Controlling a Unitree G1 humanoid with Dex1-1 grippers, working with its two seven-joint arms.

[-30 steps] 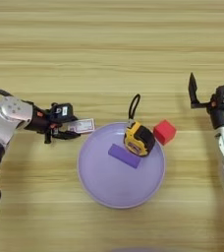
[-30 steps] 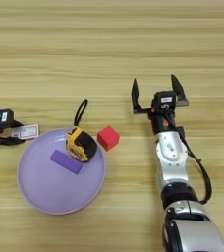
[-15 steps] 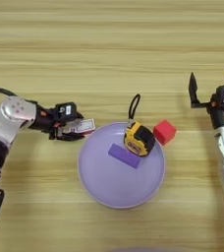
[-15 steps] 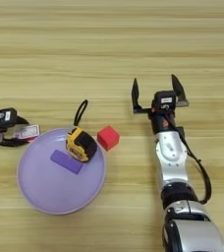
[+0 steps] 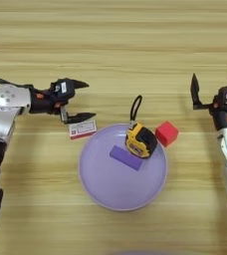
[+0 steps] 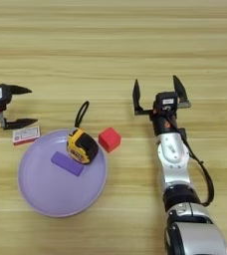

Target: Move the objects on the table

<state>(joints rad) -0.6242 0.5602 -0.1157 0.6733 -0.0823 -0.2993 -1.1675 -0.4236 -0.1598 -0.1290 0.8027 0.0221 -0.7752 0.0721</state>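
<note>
Three task items on the light wooden tabletop (image 5: 113,45), plus a plate and a block.

Item 1: small flat white box with red mark (image 5: 82,129), lying flat on the wood just off the upper left rim of the round lilac plate (image 5: 105,191). It sits directly under the lower finger of the left tool, free of it as far as can be seen.

Item 2: yellow-and-black tape measure (image 5: 141,141), resting on the plate's upper right part, its black loop strap (image 5: 135,106) trailing up over the rim onto the wood.

Item 3: small red cube (image 5: 167,133), on the wood just beside the plate's upper right rim and close to the tape measure.

Also present: purple rectangular block (image 5: 126,157), lying inside the plate, left of and below the tape measure.

Left tool (image 5: 85,101): reaching in from the left edge, fingers spread wide and pointing right, holding nothing.

Right tool (image 6: 159,92): well to the right of the cube, fingers upright and spread wide, holding nothing.
</note>
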